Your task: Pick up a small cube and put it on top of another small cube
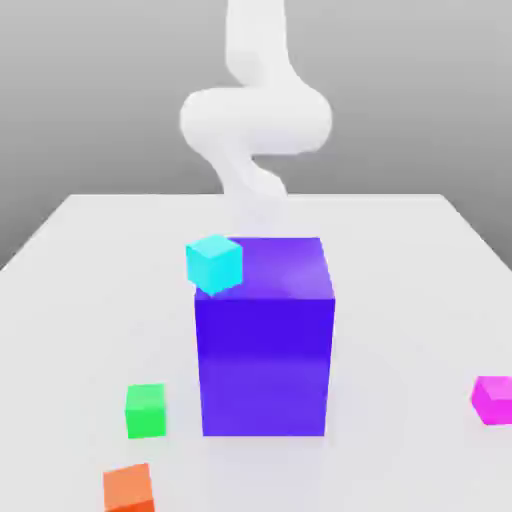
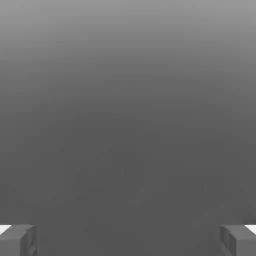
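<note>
A: Claw (image 2: 128, 240) fingers apart, nothing between them. Pink cube (image 1: 492, 399) sits on the desk (image 1: 90, 300) at far right, lower half.

B: Descend centred, square to its faces. Green cube (image 1: 146, 410) lower left is the drop spot.

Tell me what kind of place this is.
Most likely a simulated tabletop test scene, not a real room: a flat white table against a bare grey backdrop, plain colored blocks like the big purple block and small green cube, and a smooth white robot arm.
</note>
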Tool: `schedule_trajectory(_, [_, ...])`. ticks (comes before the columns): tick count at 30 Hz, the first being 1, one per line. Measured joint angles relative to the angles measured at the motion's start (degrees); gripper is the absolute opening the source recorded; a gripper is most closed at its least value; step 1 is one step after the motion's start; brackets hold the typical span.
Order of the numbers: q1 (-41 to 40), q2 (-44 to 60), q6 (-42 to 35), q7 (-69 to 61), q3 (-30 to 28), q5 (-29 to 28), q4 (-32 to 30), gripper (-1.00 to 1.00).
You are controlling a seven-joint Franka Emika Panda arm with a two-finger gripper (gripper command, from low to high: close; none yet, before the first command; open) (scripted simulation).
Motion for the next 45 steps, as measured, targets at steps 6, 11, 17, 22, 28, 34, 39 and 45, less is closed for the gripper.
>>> schedule_trajectory(6, [-6.57,4.27,-5.59,16.39,2.84,1.8,-10.29,0.0])
schedule_trajectory(11, [-11.52,7.76,-9.43,28.92,4.75,3.3,-18.39,0.0])
schedule_trajectory(17, [-12.22,13.55,0.19,31.03,5.57,3.86,-24.79,-1.0])
schedule_trajectory(22, [-12.3,14.14,1.42,30.81,5.73,4.3,-25.38,-1.0])
schedule_trajectory(28, [-12.18,8.43,-9.4,30.48,5.73,4.49,-20.19,-1.0])
schedule_trajectory(34, [0.04,3.25,-11.86,26.98,11.66,11.56,-21.29,-1.0])
schedule_trajectory(39, [11.09,0.52,-11.6,24.16,17.34,17.49,-23.08,-1.0])
schedule_trajectory(45, [23.86,-0.41,-9.11,20.78,24.66,24.19,-25.53,-1.0])
